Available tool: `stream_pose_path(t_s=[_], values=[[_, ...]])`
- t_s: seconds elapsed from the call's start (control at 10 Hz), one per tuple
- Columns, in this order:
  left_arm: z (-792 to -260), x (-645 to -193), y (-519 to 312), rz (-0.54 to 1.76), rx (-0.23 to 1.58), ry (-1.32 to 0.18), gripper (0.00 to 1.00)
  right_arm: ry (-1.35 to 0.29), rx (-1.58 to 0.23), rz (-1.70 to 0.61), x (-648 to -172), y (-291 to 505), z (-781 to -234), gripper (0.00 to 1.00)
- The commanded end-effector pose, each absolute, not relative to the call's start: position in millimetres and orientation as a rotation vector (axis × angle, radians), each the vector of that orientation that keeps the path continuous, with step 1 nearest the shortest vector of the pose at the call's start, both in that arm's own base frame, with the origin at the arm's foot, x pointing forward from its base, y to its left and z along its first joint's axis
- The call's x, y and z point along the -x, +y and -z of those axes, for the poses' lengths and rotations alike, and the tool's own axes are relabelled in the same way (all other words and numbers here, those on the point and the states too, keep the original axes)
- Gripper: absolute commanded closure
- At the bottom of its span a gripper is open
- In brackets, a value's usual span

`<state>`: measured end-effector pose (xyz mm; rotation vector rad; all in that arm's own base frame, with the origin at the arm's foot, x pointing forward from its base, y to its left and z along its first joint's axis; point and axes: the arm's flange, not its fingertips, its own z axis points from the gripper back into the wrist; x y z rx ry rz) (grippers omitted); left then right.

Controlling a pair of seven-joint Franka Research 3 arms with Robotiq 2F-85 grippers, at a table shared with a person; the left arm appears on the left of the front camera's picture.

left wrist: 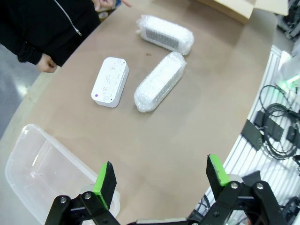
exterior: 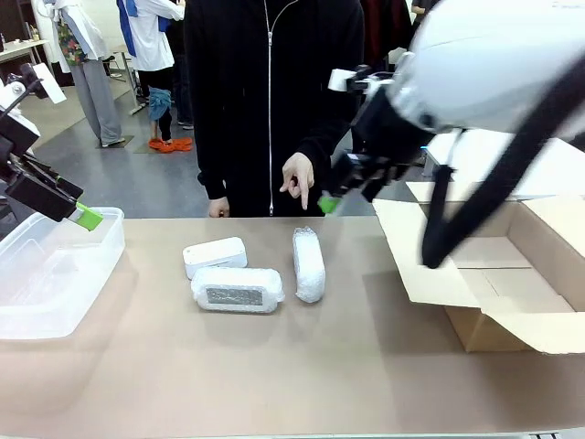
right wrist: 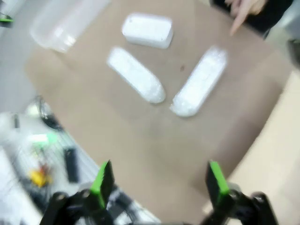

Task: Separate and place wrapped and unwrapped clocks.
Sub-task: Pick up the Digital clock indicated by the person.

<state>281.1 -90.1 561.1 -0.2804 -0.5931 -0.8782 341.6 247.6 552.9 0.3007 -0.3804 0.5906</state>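
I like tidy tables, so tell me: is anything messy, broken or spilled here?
Nothing looks broken or spilled. The bare smooth white plastic clock, the left bubble-wrapped clock and the right bubble-wrapped clock lie flat on the brown table, only turned different ways.

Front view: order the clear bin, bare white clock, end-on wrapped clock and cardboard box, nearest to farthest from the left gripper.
1. clear bin, far left, just below the left gripper.
2. bare white clock, left of centre.
3. end-on wrapped clock, near centre.
4. cardboard box, far right.
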Motion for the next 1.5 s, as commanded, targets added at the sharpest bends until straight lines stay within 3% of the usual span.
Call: stream_pose_path(t_s=[0.0,0.8,1.4], values=[[-561.4,-280.7,-89.0,0.875,0.291,-0.596,0.0,-0.376,-0.174,-0.347,-363.2,285.8,-546.6,0.0],[-561.4,-280.7,-89.0,0.875,0.291,-0.596,0.0,-0.21,-0.086,-0.092,-472.4,310.8,-399.0,0.0],[-561.4,-280.7,-89.0,0.875,0.291,-0.596,0.0,-0.218,-0.049,-0.105,-486.7,347.5,-386.2,0.0]])
